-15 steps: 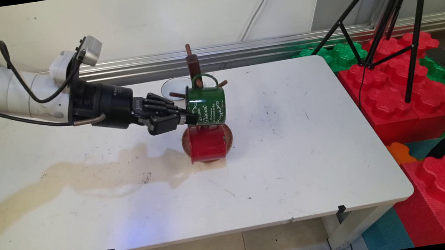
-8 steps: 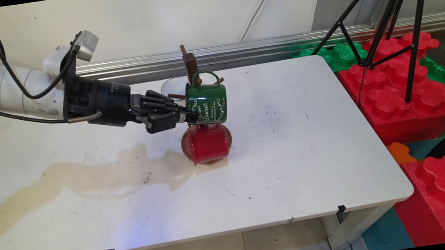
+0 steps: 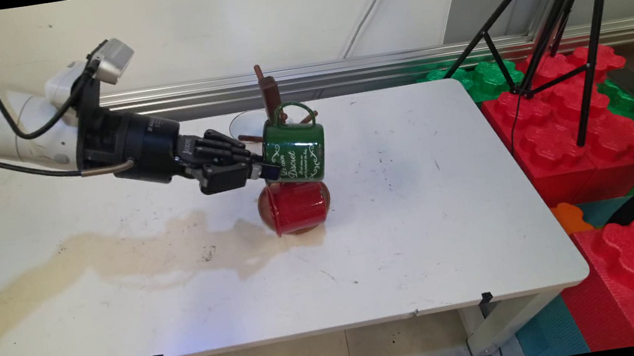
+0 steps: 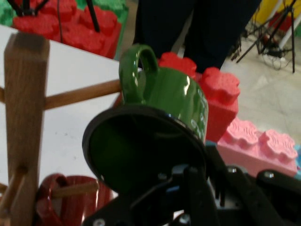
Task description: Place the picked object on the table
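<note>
My gripper (image 3: 265,172) is shut on the rim of a green enamel mug (image 3: 295,154), holding it sideways beside a wooden mug tree (image 3: 268,91) at the table's middle back. In the hand view, the green mug (image 4: 164,94) has its handle up against the tip of a wooden peg (image 4: 80,94); whether the peg is through the handle I cannot tell. The tree's post (image 4: 23,117) stands at the left. A red mug (image 3: 296,206) hangs low on the tree, just under the green one, and covers most of the brown base (image 3: 264,207).
My arm's brownish shadow (image 3: 121,259) runs across the white table (image 3: 419,220) from the left edge to the tree's base. A round clear disc (image 3: 242,125) lies behind the tree. Red and green foam blocks (image 3: 572,134) and a black tripod (image 3: 570,20) stand off the table's right.
The hand has drawn a little to the left with the green mug, which now tilts more. The mug tree's post leans slightly left and the red mug has shifted with it.
</note>
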`<state>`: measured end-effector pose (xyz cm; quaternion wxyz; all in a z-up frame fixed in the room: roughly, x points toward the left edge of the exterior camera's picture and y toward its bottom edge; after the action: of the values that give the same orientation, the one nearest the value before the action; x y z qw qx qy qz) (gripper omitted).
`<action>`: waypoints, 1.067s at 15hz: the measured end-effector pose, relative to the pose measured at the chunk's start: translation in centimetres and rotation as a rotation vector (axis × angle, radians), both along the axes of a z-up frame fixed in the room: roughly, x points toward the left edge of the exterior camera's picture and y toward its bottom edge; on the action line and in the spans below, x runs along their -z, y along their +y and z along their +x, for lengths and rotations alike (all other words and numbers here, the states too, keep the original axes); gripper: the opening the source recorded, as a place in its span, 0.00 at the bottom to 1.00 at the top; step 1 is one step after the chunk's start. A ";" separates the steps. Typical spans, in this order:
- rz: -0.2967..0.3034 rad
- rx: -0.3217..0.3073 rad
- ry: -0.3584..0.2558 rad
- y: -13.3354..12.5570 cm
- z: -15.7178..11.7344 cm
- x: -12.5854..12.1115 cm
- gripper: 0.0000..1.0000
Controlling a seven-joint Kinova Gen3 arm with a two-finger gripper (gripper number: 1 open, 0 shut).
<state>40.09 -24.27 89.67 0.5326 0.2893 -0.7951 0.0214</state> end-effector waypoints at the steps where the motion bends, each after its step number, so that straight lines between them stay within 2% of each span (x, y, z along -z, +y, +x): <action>1: 0.001 0.005 0.001 0.1 0.0 -0.2 0.00; 10: 0.007 0.050 -0.031 1.1 0.5 -1.2 0.00; 16: -0.010 0.084 -0.130 1.6 1.9 -2.2 0.00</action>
<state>41.99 -22.63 91.90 0.4815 0.2508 -0.8395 0.0218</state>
